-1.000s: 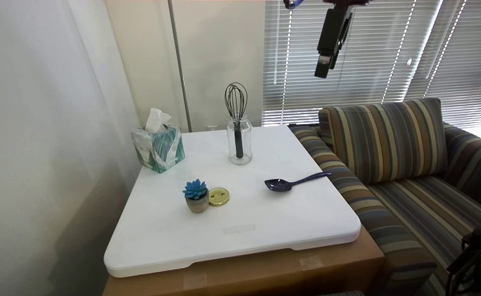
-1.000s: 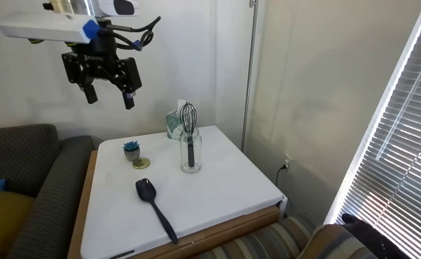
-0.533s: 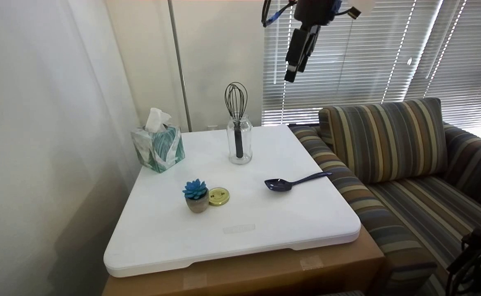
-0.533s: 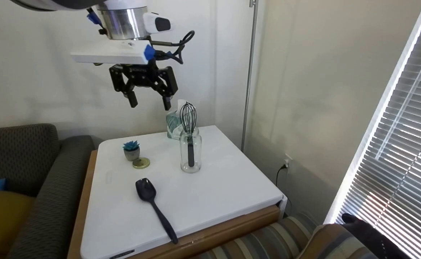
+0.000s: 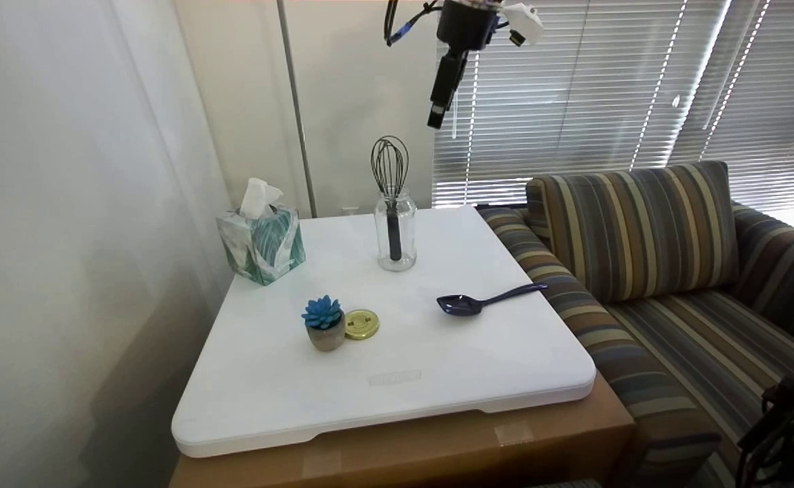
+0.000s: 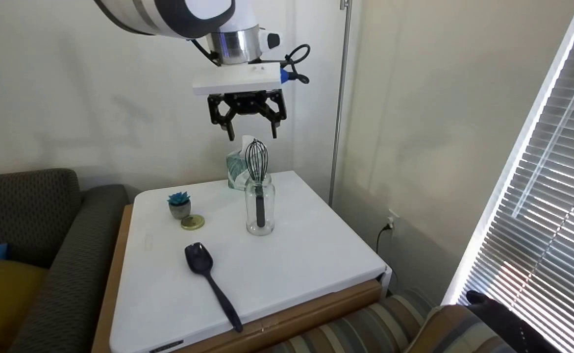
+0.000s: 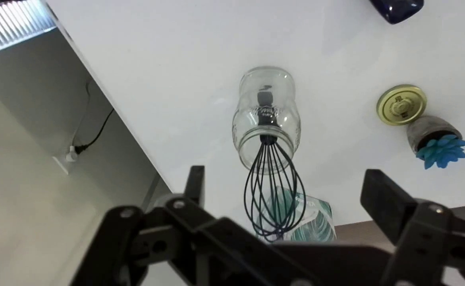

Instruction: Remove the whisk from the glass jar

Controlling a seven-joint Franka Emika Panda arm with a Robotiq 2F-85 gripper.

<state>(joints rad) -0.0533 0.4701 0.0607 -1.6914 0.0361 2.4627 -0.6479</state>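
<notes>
The dark whisk [image 5: 394, 203] stands handle down, wire loops up, in the clear glass jar [image 5: 407, 237] on the white table; both also show in an exterior view, the whisk [image 6: 257, 162] above the jar [image 6: 269, 211]. My gripper [image 6: 253, 136] is open and empty. In that view its fingers appear just above the loops; in an exterior view the gripper [image 5: 435, 118] hangs above and to the right of them, apart from the whisk. In the wrist view the whisk [image 7: 270, 167] and jar [image 7: 288, 87] lie between the spread fingers of the gripper [image 7: 284, 176].
A teal tissue box [image 5: 264, 247] stands near the wall, behind the jar in an exterior view [image 6: 236, 171]. A dark blue spoon [image 5: 463, 306], a gold lid [image 5: 361, 324] and a small blue potted plant [image 5: 324, 325] are on the table [image 5: 397, 413]. A striped armchair [image 5: 630, 230] adjoins it.
My gripper has moved across toward the whisk, leftward in an exterior view and rightward in an exterior view, staying open and high. The whisk, jar and other objects have not moved.
</notes>
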